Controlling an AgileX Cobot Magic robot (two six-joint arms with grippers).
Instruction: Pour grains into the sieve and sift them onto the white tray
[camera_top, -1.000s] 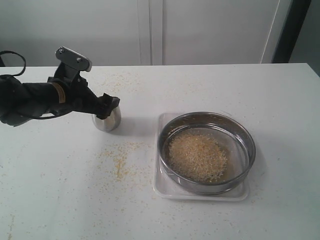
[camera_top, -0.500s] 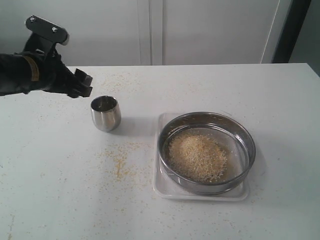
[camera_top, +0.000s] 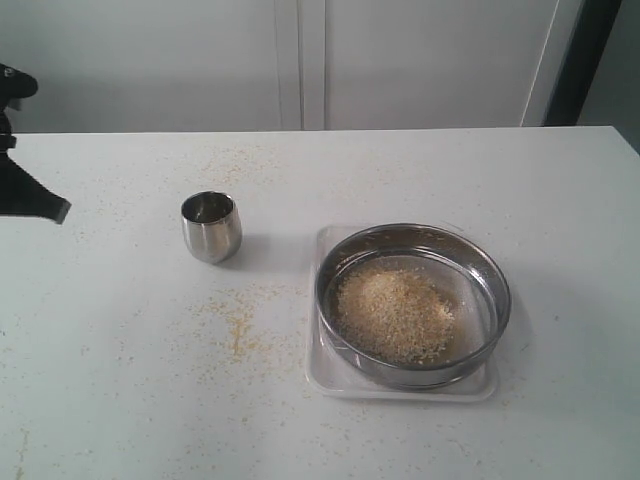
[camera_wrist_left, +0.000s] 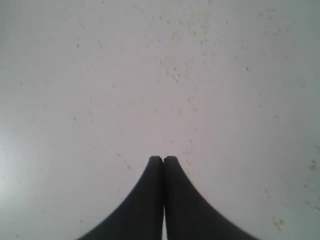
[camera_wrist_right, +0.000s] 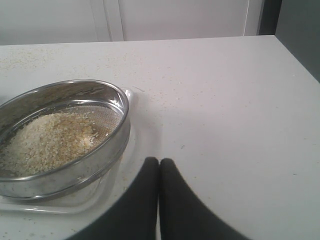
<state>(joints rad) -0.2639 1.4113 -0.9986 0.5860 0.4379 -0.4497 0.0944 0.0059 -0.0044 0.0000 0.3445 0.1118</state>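
My left fingers (camera_wrist_left: 147, 200) and right fingers (camera_wrist_right: 175, 205) are both pressed shut, empty. The grains (camera_top: 392, 312) lie heaped in the sieve (camera_top: 503, 295), which rests on the white tray (camera_top: 320, 378), right of the upright cup (camera_top: 211, 227), so sifted bits should land there.

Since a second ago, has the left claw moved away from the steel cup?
Yes. The left claw has pulled back leftward from the steel cup, to the exterior view's left edge; the cup stands where it was.
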